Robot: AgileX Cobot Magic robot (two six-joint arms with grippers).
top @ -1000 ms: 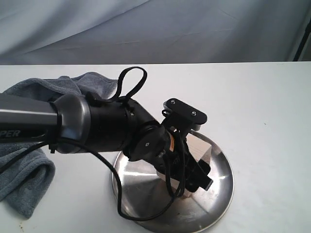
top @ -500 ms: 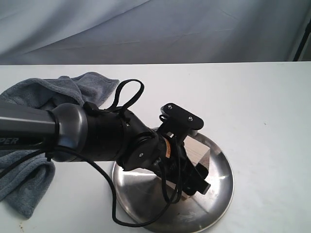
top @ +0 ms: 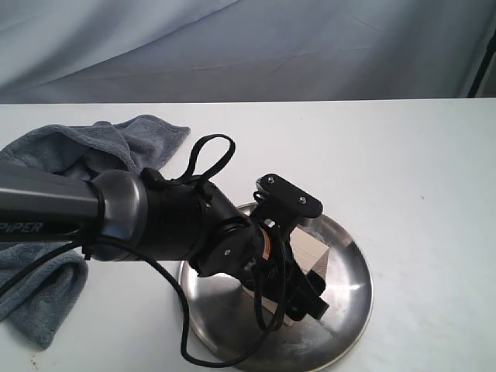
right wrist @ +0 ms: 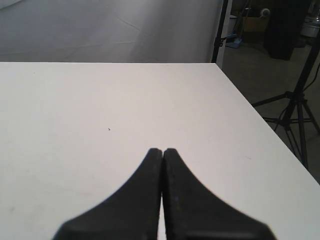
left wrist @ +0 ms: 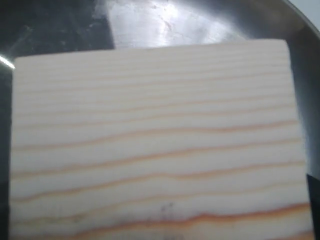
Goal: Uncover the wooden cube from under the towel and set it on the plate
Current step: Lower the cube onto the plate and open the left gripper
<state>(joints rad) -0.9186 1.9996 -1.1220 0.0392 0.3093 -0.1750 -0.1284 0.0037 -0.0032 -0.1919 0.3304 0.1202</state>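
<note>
The pale wooden cube (top: 310,253) sits low over the shiny steel plate (top: 355,273), between the fingers of my left gripper (top: 300,291), which is shut on it. Whether the cube touches the dish cannot be told. In the left wrist view the cube's grained face (left wrist: 155,140) fills almost the whole picture, with the plate's scuffed surface (left wrist: 165,22) behind it. The blue-grey towel (top: 54,155) lies bunched at the table's left, off the cube. My right gripper (right wrist: 162,150) is shut on nothing above bare white table; it does not show in the exterior view.
The left arm and its looping black cable (top: 209,151) stretch across the plate's left half. The white table (top: 403,170) runs right to an edge (right wrist: 250,105), with light stands (right wrist: 295,100) on the floor beyond. A grey backdrop hangs behind.
The left gripper has sunk lower and slightly leftward with the cube, bringing it closer to the plate's surface. The towel and plate have not moved.
</note>
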